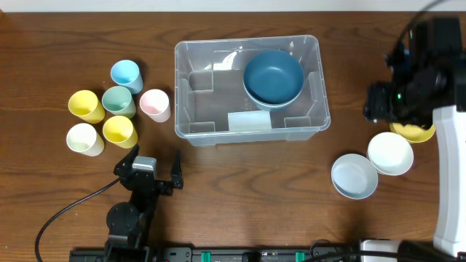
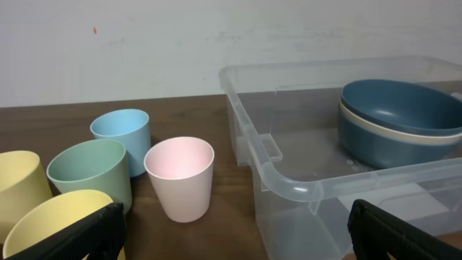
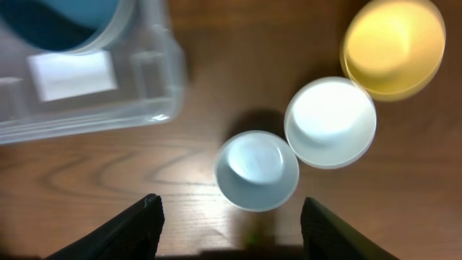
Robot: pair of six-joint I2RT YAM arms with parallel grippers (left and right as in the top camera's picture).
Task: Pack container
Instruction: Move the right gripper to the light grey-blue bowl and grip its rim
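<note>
Right of the container [image 1: 218, 137], the right gripper [image 3: 229, 230] hangs wide, empty, above a pale blue bowl [image 3: 256, 170]; left gripper [image 1: 151, 164] wide too

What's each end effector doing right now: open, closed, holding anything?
Left end effector: open, holding nothing.
Right end effector: open, holding nothing.

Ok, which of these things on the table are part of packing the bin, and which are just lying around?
Job in hand:
- large clear plastic rectangular container
- dark blue round bowl, already inside it
- pale blue bowl, white bowl and yellow bowl at right
- probably the six pastel plastic cups at left

Attached to the left arm:
- thin black cable at front left
</note>
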